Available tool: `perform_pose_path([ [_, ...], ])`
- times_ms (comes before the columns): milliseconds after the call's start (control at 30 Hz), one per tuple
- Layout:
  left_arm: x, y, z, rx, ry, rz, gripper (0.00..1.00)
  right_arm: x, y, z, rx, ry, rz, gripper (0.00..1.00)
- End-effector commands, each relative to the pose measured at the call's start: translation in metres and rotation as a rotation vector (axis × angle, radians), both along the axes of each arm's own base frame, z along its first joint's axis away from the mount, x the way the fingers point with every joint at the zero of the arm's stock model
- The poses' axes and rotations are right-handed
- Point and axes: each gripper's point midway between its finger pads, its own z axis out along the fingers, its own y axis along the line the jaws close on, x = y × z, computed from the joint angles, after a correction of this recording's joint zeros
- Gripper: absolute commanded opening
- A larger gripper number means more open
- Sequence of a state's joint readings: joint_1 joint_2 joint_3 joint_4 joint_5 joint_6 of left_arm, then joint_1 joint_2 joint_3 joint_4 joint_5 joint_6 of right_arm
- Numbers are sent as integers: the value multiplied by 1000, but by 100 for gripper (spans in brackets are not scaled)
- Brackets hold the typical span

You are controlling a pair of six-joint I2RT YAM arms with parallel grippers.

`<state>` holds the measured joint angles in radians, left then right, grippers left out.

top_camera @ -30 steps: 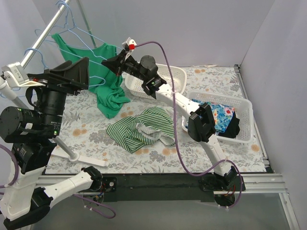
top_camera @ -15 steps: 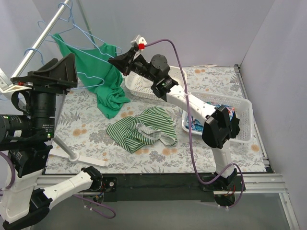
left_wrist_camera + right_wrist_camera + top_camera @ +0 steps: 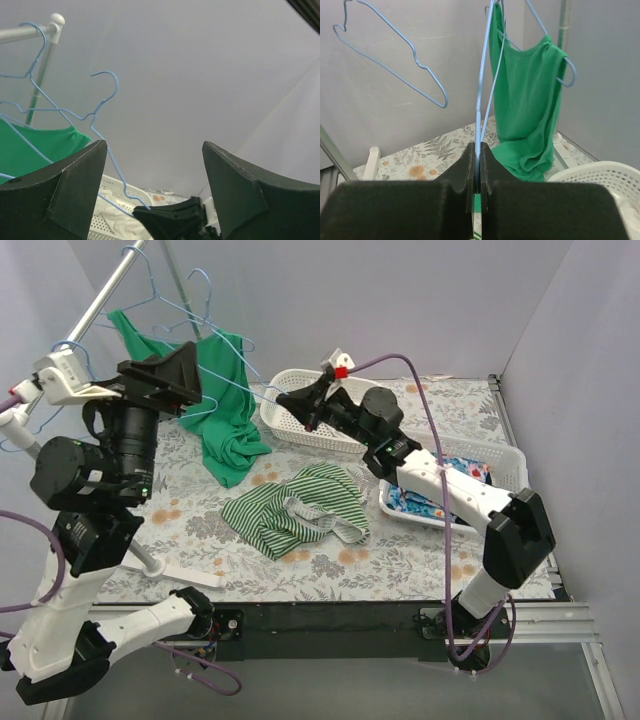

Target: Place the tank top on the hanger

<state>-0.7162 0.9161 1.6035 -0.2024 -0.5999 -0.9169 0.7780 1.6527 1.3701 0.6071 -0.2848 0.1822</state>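
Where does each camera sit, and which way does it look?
Top external: above and behind, looking down at table and striped tank top; left arm, right arm show.
Left wrist: on its arm, aimed up at wall; open left gripper shows.
Right wrist: on its arm, facing rack; right gripper shut on the hanger.
Wrist views share hanger and green tank top.

The top camera sits high up behind the two arms and looks down on the whole flower-patterned desk (image 3: 420, 550) from far away. The left wrist camera rides on the left end effector (image 3: 153, 150) and looks up at the plain grey wall (image 3: 200, 75). The right wrist camera rides on the right end effector (image 3: 477, 167), very near the thin light-blue wire hanger (image 3: 481, 100), and looks across the desk. All three views show that hanger and the plain green cloth tank top (image 3: 525, 100).
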Motion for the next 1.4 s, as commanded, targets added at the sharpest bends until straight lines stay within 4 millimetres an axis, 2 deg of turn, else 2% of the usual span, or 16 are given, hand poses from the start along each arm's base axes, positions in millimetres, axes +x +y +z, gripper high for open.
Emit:
perform_pose_path([
  [0,25,-22,-37,23,114,-8,76,-19,-50,25,70,-83,-104,1],
  [33,32,-28,-46,36,139,-10,75,-26,-66,36,90,-99,-136,1],
  [133,59,-55,-86,78,251,-30,73,-48,-102,8,28,-49,-196,1],
  [267,78,-96,-115,139,332,-141,69,-82,-143,-23,0,8,-232,1],
  [367,90,-121,-144,217,418,-201,67,-93,-161,-51,-88,71,-260,1],
  [400,90,-128,-147,245,421,-231,67,-97,-166,-54,-95,78,-263,1],
  [467,93,-149,-162,376,430,-314,67,-112,-168,-65,-149,105,-215,1],
  [500,96,-153,-168,403,441,-319,67,-116,-168,-69,-163,121,-199,1],
  [667,101,-156,-176,542,415,-320,69,-130,-168,-74,-186,145,-142,1],
  [833,110,-155,-188,609,442,-287,69,-132,-169,-71,-196,151,-138,1],
  [1100,112,-162,-214,634,460,-317,68,-139,-170,-68,-205,158,-116,1],
  [1367,109,-165,-231,611,489,-342,67,-146,-178,-48,-166,132,-122,1],
])
